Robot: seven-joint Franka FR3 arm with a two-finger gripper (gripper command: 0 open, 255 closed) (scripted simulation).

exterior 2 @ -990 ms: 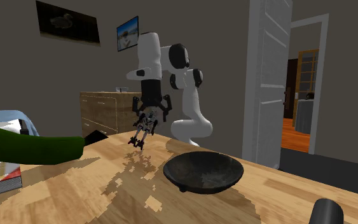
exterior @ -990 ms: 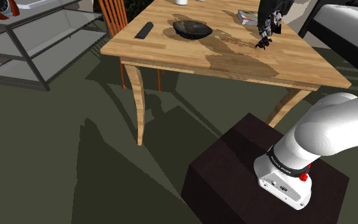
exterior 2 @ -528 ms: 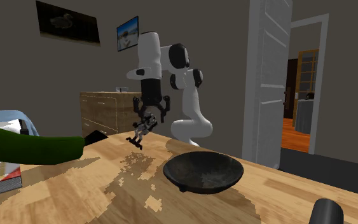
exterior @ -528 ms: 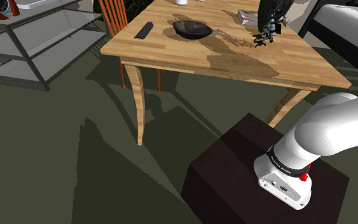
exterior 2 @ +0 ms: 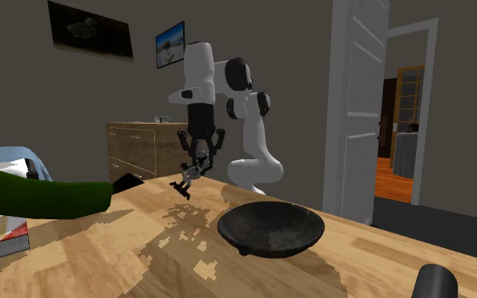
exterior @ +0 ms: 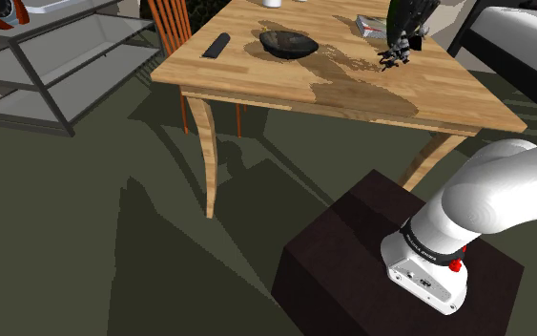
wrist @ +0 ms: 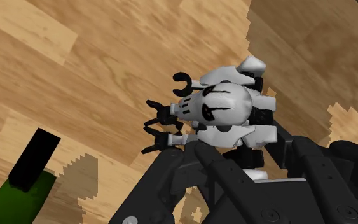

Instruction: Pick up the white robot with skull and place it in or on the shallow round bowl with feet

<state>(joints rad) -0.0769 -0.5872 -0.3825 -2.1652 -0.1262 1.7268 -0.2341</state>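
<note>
Item 1. Stand [exterior: 371, 258]: dark box at the shoulder view's lower right, carrying the white arm [exterior: 485, 205].

Item 2. Desk [exterior: 371, 95]: pale planked wood with darker patches.

Item 3. Gripper [wrist: 244, 149]: black, above the desk's far side. The fingers [wrist: 190, 159] pinch the white robot figure from both sides at its lower body.

Item 4. White robot figure [wrist: 225, 111]: white shell, black claw limbs, skull-like face with dark streaks. It hangs tilted from the fingers, apparently clear of the desk top and well apart from the bowl.

Item 5. Green object [wrist: 18, 197]: long, black-tipped, lying on the desk near the gripper.

Item 6. Book [exterior: 371, 26]: flat on the desk, beyond the gripper in the shoulder view.

Item 7. Bowl [exterior: 288, 43]: dark, shallow, round, on small feet, and holding nothing.

Item 8. Remote [exterior: 216, 45]: black, just past the bowl towards the shoulder view's left.

Item 9. Chair [exterior: 171, 24] and grey shelf [exterior: 56, 57]: left of the desk in the shoulder view.

Status: pick-up judged done. What is left is the carry across to the bowl, then lowering and release.

Markings: no legible brand, label or writing.
</note>
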